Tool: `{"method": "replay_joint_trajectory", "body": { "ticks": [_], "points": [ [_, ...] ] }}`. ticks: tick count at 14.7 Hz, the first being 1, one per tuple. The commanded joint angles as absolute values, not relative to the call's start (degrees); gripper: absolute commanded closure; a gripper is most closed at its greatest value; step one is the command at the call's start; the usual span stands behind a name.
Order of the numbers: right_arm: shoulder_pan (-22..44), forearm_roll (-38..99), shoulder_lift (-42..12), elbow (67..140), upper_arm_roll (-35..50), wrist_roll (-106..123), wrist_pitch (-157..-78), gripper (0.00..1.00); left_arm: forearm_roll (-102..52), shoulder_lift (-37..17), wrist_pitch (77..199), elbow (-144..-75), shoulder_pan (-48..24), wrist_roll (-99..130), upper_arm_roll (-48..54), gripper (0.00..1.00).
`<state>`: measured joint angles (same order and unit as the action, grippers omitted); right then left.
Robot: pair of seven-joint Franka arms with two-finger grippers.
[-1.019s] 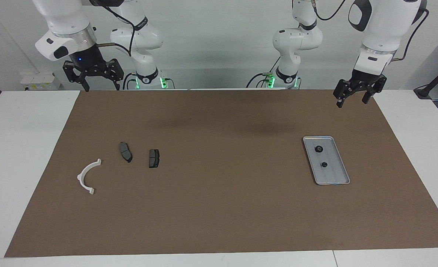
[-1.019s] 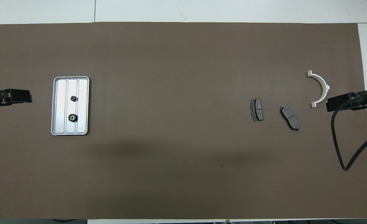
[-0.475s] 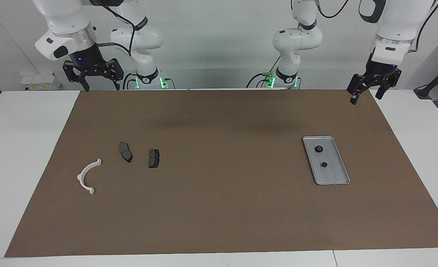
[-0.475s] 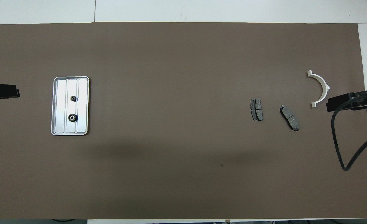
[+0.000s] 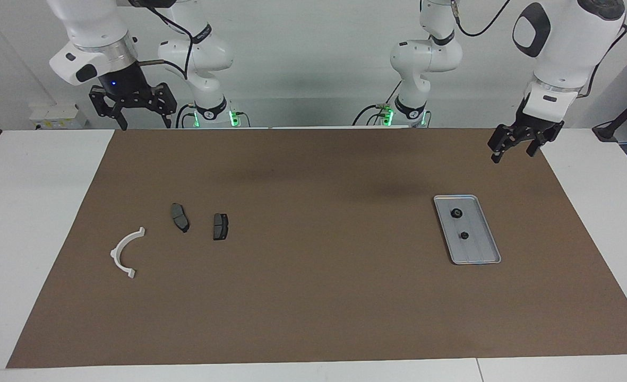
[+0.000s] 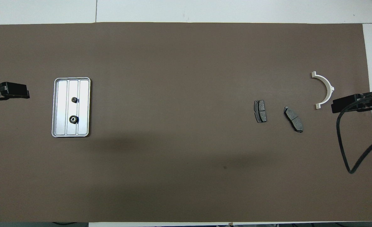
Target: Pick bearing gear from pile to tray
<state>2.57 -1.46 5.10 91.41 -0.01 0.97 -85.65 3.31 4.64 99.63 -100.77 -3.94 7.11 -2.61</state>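
- Two black bearing gears (image 5: 456, 213) are being held in the metal tray (image 5: 484, 252).
- Left gripper (image 5: 514, 147) and right gripper (image 5: 142, 123) are being held raised, spread wide, empty.

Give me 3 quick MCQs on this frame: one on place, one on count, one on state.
1. Where is the tray?
A. toward the left arm's end of the table
B. toward the right arm's end
C. on the white arc

2. How many small black round parts lie in the tray?
A. none
B. two
C. four

3. What is the left gripper doing?
A. gripping a brake pad
B. resting in the tray
C. up in the air, open, empty

Answers:
1 A, the tray lies below the left gripper's side, apart from the white arc.
2 B, one and another.
3 C, nothing sits between its fingers.
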Motion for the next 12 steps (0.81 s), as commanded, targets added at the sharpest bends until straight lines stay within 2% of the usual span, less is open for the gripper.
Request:
{"method": "replay_joint_trajectory", "body": {
  "ticks": [1, 4, 12],
  "points": [
    [1.8, -0.7, 5.9, 91.9, 0.2, 2.0, -86.0, 0.00, 2.1, 4.3, 93.2, -97.5, -4.9, 6.5, -2.7, 0.00],
    [1.8, -0.7, 5.9, 91.9, 0.2, 2.0, -86.0, 0.00, 0.4, 4.6, 89.3, -97.5, -4.8, 6.6, -2.5, 0.00],
    [1.8, -0.7, 6.0, 91.9, 0.2, 2.0, -86.0, 0.00, 0.3, 4.9, 88.9, -97.6, -4.8, 6.3, -1.8, 0.00]
  ]
}}
